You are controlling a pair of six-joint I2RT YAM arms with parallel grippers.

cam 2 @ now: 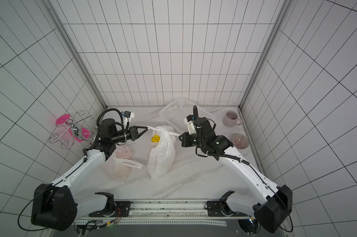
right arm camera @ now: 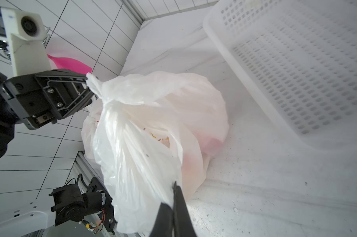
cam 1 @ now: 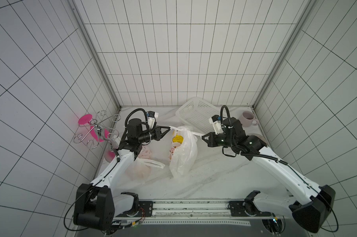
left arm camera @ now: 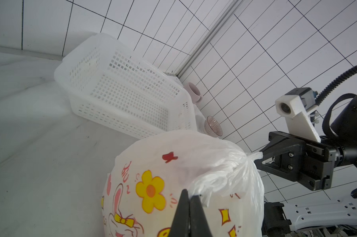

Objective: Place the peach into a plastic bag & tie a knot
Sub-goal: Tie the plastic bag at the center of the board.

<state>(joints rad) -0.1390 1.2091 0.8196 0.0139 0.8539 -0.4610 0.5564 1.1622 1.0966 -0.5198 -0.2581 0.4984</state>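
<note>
Plastic bag: thin translucent white film, crinkled, printed with yellow flowers and a rabbit. It is sagging at mid-table, with its lower end resting on the marble-patterned table.
Peach: it is showing only as a soft pink-orange blur through the film, low inside the bag, and its outline is unclear.
Left gripper: its black jaws are pressing together on one twisted handle at the bag's top.
Right gripper: its jaws are pinching together on the other handle strand, on the bag's opposite side.
Second bag: crumpled and translucent, it is lying just left of the plastic bag, partly under the left arm.
Basket: white perforated plastic, rectangular, sitting just behind the bag.
Mug: pale mauve and glossy, standing beyond the basket, farther from the bag.
Glass bowl: ribbed and tinted, sitting well right of the bag, past the right arm.
Wire rack: chrome loops with a pink piece, hanging well left of the bag.
</note>
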